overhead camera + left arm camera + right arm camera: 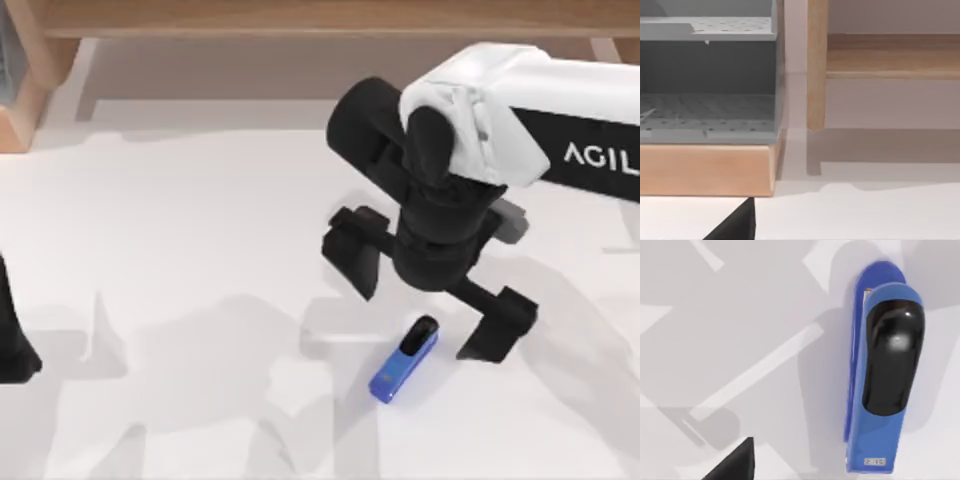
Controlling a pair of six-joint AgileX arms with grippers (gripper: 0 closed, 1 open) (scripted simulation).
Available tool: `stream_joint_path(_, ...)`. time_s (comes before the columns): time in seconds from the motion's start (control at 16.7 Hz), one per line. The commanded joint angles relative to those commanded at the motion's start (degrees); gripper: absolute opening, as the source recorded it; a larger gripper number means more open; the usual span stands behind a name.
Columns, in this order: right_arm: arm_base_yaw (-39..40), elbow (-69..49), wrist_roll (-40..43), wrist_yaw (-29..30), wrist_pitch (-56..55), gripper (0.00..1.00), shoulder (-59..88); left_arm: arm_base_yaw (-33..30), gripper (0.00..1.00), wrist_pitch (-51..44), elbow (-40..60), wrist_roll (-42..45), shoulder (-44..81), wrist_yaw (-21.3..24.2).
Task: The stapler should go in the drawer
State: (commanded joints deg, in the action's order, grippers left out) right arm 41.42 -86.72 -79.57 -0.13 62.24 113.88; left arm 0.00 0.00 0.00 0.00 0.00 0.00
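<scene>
The blue stapler (405, 362) with its black cap lies flat on the white table, right of centre near the front; it also shows close up (885, 385). My right gripper (428, 290) hovers just above and behind it, open, its two black fingers spread wide and holding nothing. One right fingertip (735, 465) shows apart from the stapler. The drawer (705, 170), a grey perforated tray with a wooden front, stands open at the table's far left. My left arm (12, 340) is parked at the left edge, with one fingertip (737, 225) in sight facing the drawer.
A wooden cabinet (25, 90) stands at the back left, and a wooden ledge (330, 18) runs along the back. A wooden post (816, 65) rises beside the drawer. Bare white tabletop (180, 250) stretches between the stapler and the drawer.
</scene>
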Motion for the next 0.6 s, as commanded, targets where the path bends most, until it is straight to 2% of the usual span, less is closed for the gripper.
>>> stream_joint_path(0.42,0.0,0.1,-0.4,0.1,0.2,1.0,0.1,0.0,1.0,0.0,0.0,0.0,0.0,0.0)
stream_joint_path(0.6,0.1,2.7,-0.4,0.2,-3.8,1.0,1.7,0.0,1.0,0.0,0.0,0.0,0.0,0.0)
